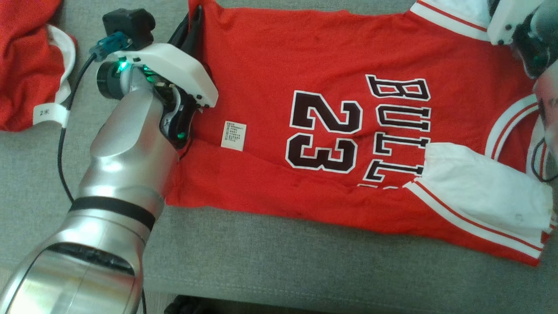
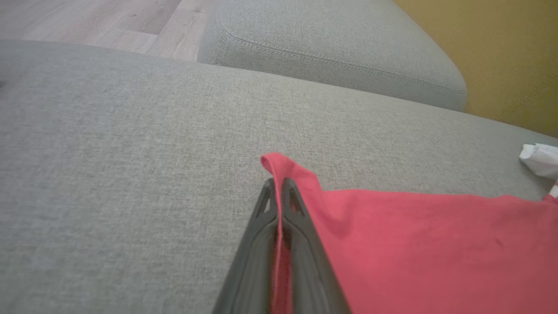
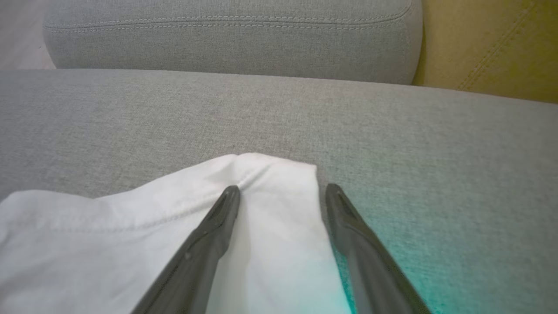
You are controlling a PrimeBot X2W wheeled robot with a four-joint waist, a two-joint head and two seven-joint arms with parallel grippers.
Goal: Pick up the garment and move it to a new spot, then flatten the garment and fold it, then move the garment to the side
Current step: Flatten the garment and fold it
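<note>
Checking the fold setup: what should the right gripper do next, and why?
Probably close the right gripper: its open jaws straddle the edge of the white sleeve, while the left gripper is shut on the red hem.

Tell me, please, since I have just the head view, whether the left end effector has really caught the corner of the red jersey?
Observer: Yes. In the left wrist view the left end effector is shut on a corner of the red jersey, with red fabric pinched between its fingers.
Operator: Thank you. What about the other arm?
Observer: In the right wrist view the right end effector is open. One finger lies over the white sleeve, the other is over the grey cushion, and the sleeve's edge runs between them, not gripped.
</note>
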